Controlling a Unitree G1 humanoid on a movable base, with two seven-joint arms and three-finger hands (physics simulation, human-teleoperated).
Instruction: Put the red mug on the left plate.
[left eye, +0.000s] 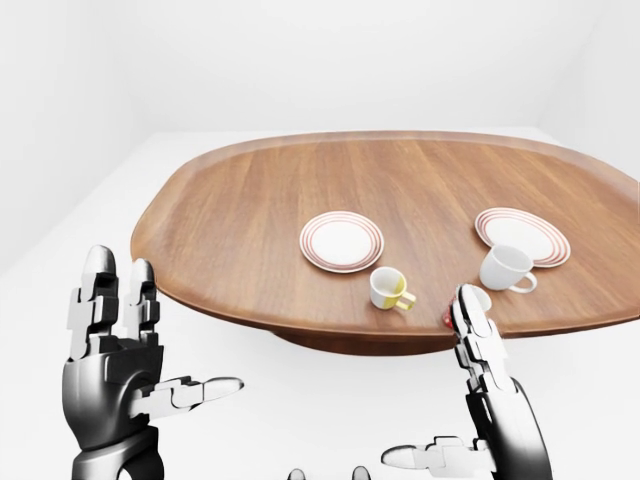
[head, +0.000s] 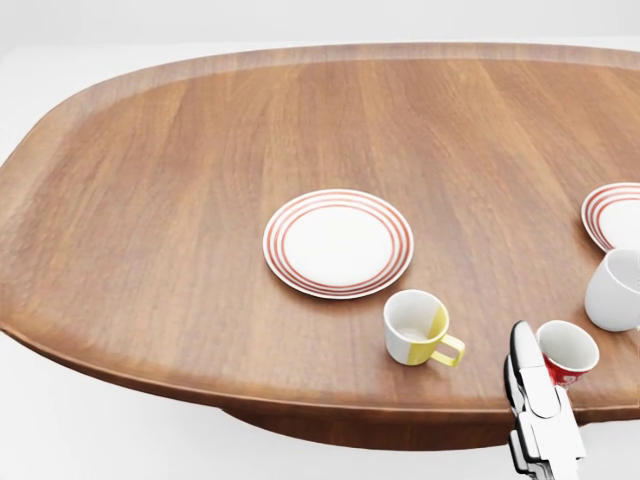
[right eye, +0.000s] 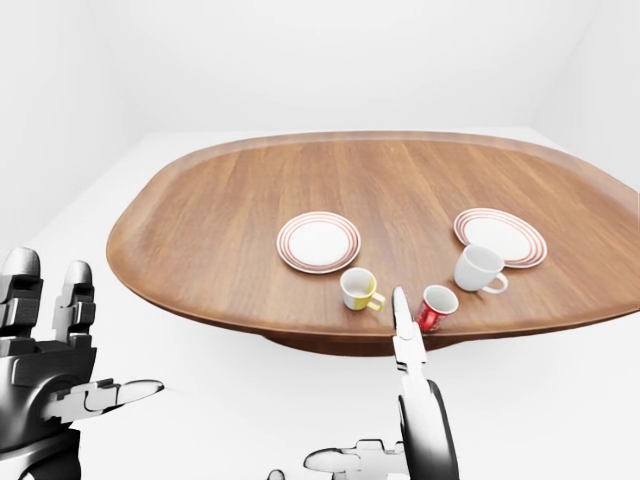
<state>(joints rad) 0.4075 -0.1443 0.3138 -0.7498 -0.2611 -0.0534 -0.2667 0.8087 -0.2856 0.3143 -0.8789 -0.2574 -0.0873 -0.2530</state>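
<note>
- the red mug (right eye: 436, 305) stands at the desk (right eye: 250, 200) edge, right of the yellow mug (right eye: 359, 288); the left plate (right eye: 318, 241) lies just beyond that yellow mug.
- best to close in, grasp the red mug's body, then lift clear over the yellow one.
- right hand (right eye: 405, 400) raised beside the red mug, fingers spread, grasping nothing.
- left hand (left eye: 115, 375) upright, well off the desk, fingers released.

Wooden table (head: 180, 200) bearing striped plate (head: 338, 243), yellow mug (head: 416, 327), red mug (head: 568, 352), white mug (head: 615, 290), right-edge second plate (head: 615, 215).
</note>
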